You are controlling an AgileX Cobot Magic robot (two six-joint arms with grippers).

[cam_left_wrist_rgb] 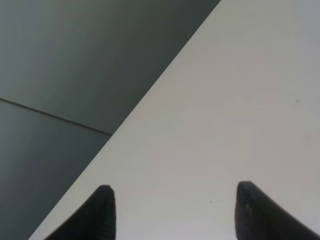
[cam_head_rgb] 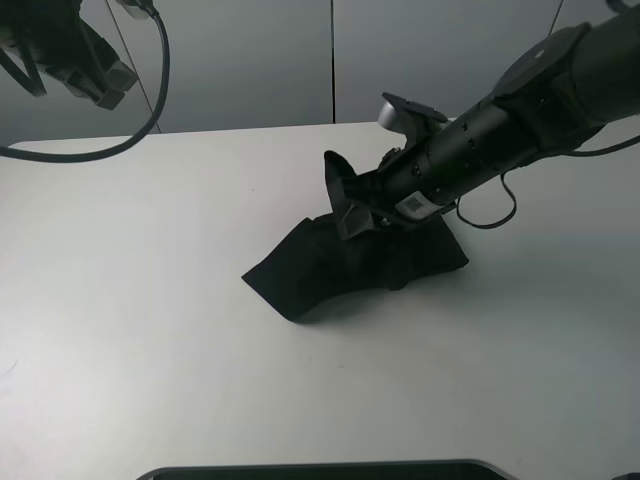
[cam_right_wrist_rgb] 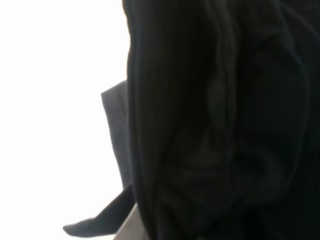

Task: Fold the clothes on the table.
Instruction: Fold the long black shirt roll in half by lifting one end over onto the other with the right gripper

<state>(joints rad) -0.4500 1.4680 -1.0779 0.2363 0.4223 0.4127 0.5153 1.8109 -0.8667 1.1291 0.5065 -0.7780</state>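
Observation:
A black garment (cam_head_rgb: 350, 265) lies crumpled on the white table (cam_head_rgb: 150, 300), a little right of the middle. My right gripper (cam_head_rgb: 352, 205) reaches in from the right and is shut on a flap of the garment, which stands lifted above the rest. In the right wrist view the black cloth (cam_right_wrist_rgb: 210, 125) fills most of the frame and hides the fingers. My left gripper (cam_left_wrist_rgb: 175, 212) is open and empty, with both dark fingertips (cam_left_wrist_rgb: 102, 212) over bare table near its back edge. In the high view the left arm (cam_head_rgb: 85, 60) hangs at the far left, well away from the garment.
A grey panelled wall (cam_head_rgb: 330, 60) stands behind the table's back edge. A cable (cam_head_rgb: 150, 100) loops down from the left arm. A dark flat object (cam_head_rgb: 320, 470) lies at the table's front edge. White table surface surrounds the garment.

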